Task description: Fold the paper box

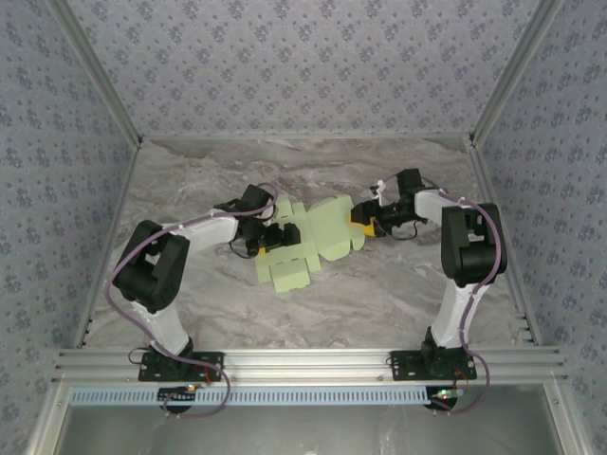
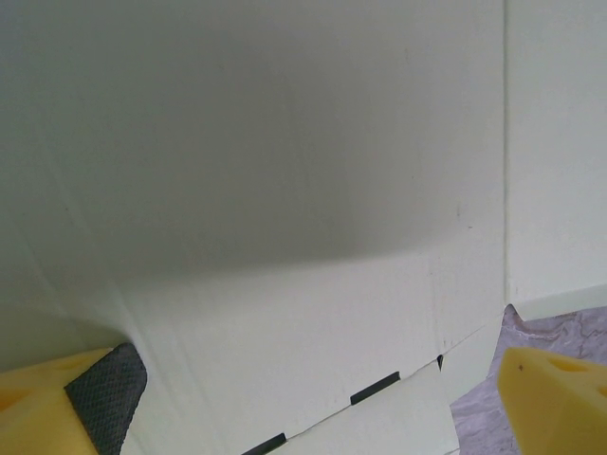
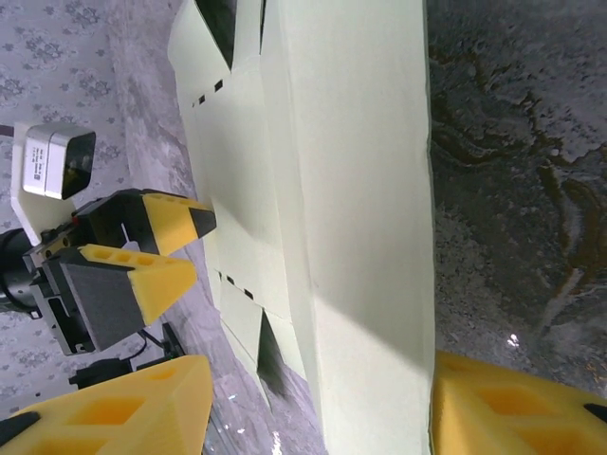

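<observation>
Two arms meet over the middle of the marble-patterned table (image 1: 398,294), one at each end of the paper box (image 1: 308,242). The box is a flat die-cut sheet of pale green card, lying diagonally with its tabs and flaps spread out; one larger flap points toward the near edge.

From above, the left gripper (image 1: 267,241) sits at the sheet's left edge and the right gripper (image 1: 363,224) at its far right end. Blue-grey walls (image 1: 303,66) with a small repeating print close in the table on three sides.

On the left wrist camera the card (image 2: 285,190) takes up nearly the whole picture, partly shaded (short dark slits mark a perforated fold line near the bottom). The left gripper (image 2: 303,398) has its jaws spread wide, one yellow finger in each lower corner and nothing pinched between them. The right wrist camera confirms this from the other side: the left gripper (image 3: 201,245) is gaping, its tips just beside the sheet's edge.

That same view looks along the length of the sheet (image 3: 351,190), with bare table to the right of it. The right gripper (image 3: 313,408) also stands released, its yellow fingers well apart with a strip of card running between them. Its right-hand finger seems to meet the card's edge, though contact cannot be told for sure.
</observation>
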